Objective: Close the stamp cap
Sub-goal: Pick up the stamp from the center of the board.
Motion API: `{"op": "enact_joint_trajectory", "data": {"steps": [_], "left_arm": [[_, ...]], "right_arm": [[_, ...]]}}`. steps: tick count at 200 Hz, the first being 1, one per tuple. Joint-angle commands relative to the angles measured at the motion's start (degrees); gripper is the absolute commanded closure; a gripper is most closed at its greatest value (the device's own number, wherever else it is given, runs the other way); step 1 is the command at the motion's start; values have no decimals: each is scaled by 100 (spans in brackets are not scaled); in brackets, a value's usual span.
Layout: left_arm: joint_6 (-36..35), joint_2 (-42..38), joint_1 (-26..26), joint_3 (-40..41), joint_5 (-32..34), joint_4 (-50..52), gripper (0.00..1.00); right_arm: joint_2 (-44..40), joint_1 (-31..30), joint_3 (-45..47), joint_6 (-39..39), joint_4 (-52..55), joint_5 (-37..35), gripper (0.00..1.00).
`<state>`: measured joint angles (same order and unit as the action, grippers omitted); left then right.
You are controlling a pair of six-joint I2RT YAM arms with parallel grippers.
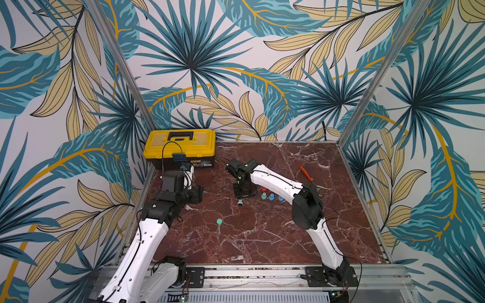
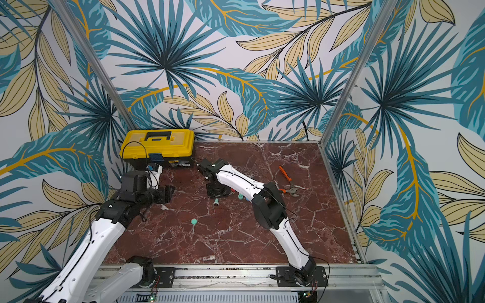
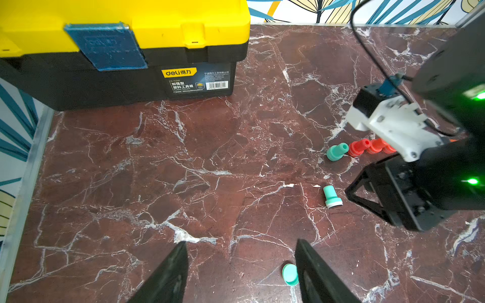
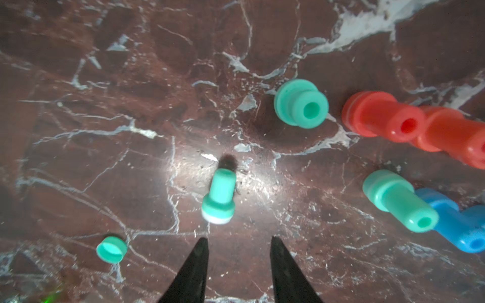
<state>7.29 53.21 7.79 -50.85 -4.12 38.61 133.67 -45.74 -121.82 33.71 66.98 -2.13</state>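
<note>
A teal stamp (image 4: 218,195) lies on its side on the marble table with its white face bare; it also shows in both top views (image 1: 239,202) (image 2: 215,201) and in the left wrist view (image 3: 332,196). Its teal cap (image 4: 111,249) lies apart from it, nearer the table's front (image 1: 219,221) (image 2: 193,221). My right gripper (image 4: 238,238) hangs just over the stamp, open, with nothing between its fingers. My left gripper (image 3: 241,241) is open and empty too; in its wrist view the cap (image 3: 290,274) appears close beside one finger.
Several capped stamps, teal (image 4: 301,103), red (image 4: 380,118) and blue (image 4: 459,225), stand clustered right of the lying stamp (image 1: 271,196). A yellow toolbox (image 1: 179,147) sits at the back left corner. Orange-handled pliers (image 2: 287,181) lie towards the right.
</note>
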Motion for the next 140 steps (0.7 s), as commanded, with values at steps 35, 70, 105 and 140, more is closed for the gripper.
{"op": "enact_joint_trajectory", "data": {"steps": [35, 70, 105, 140], "left_arm": [[18, -91, -45, -21, -96, 15, 33], [18, -96, -41, -21, -98, 22, 33], [18, -83, -41, -21, -95, 16, 33], [27, -41, -41, -30, -123, 15, 33]], "right_arm": [[366, 3, -174, 438, -361, 29, 58], [617, 3, -363, 415, -370, 31, 59], [834, 3, -507, 406, -270, 164, 63], [837, 3, -441, 346, -130, 169, 66]]}}
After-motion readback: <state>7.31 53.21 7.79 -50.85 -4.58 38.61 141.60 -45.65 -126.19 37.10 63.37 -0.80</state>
